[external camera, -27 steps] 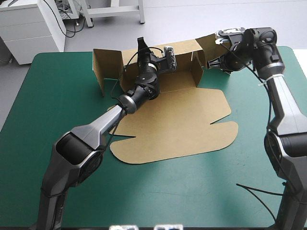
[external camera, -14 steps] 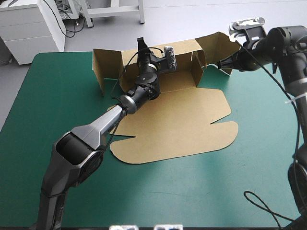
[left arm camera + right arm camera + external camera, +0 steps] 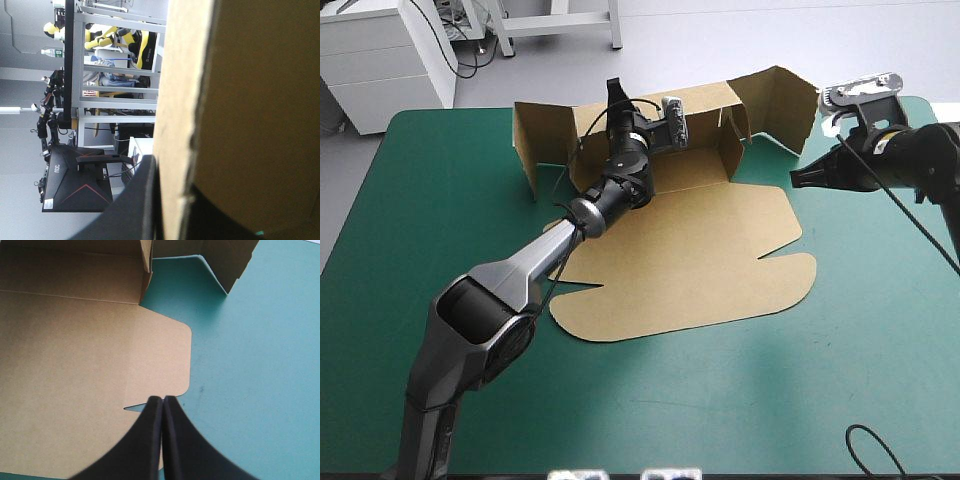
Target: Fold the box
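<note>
Backing away from the box's (image 3: 690, 250) right end flap (image 3: 782, 100), the right jaws have swung out and up toward the tabletop's (image 3: 720, 410) right edge since the earlier frame. They now hover pressed together into one point, just off the sheet's right side and touching nothing, while the box itself has not shifted. Nearest the tabletop's near edge, the broad lid panel (image 3: 670, 290) lies flat on the teal-green cover, roughly at the middle. Beyond it the back wall (image 3: 705, 105) stands upright along the far edge, with the left jaws pinching its top rim left of centre, one black finger on each face of the board. The left end flap (image 3: 533, 140) is bent forward, and the right one, now unsupported, splays out toward the far right corner. That loose flap looks like the weak spot: with nothing holding it, it may spring wider or sag flat. A closed, pointed tip coming back to push it could also skid off the edge, or shove the whole sheet sideways against the single pinch, creasing the back wall or twisting it free.
</note>
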Available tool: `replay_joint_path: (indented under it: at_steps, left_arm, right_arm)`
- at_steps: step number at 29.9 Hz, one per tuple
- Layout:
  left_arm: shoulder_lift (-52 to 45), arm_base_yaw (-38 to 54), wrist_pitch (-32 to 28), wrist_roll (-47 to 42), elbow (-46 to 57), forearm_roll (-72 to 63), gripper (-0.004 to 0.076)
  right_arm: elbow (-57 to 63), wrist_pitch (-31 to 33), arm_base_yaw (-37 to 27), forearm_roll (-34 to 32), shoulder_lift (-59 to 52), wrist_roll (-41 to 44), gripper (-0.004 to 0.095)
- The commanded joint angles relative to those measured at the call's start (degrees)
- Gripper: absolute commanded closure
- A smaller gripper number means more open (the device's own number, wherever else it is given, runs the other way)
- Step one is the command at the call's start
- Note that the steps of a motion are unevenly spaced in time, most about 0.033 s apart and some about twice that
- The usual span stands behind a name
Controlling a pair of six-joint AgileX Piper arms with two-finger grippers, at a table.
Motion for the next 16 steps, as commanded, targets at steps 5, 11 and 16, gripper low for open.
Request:
replay_joint_path:
  at_steps: [5,11,16]
  left_arm:
    - [-3.66,-0.35,0.21,-1.11,-1.8,0.2,0.0731]
    - [-5.01,-0.35,0.06,-1.22,-1.8,-0.04,0.0731]
    - [-9.62,-0.35,-0.43,-1.32,-1.8,-1.84,0.0731]
  right_arm:
    - [-0.6,-2.8,-0.2,-1.24,-1.25,-0.39,0.0926]
    - [-0.6,-1.99,-0.32,-2.0,-1.25,-0.4,0.0926]
    - [-0.6,-2.08,-0.32,-2.0,-1.25,-0.06,0.0926]
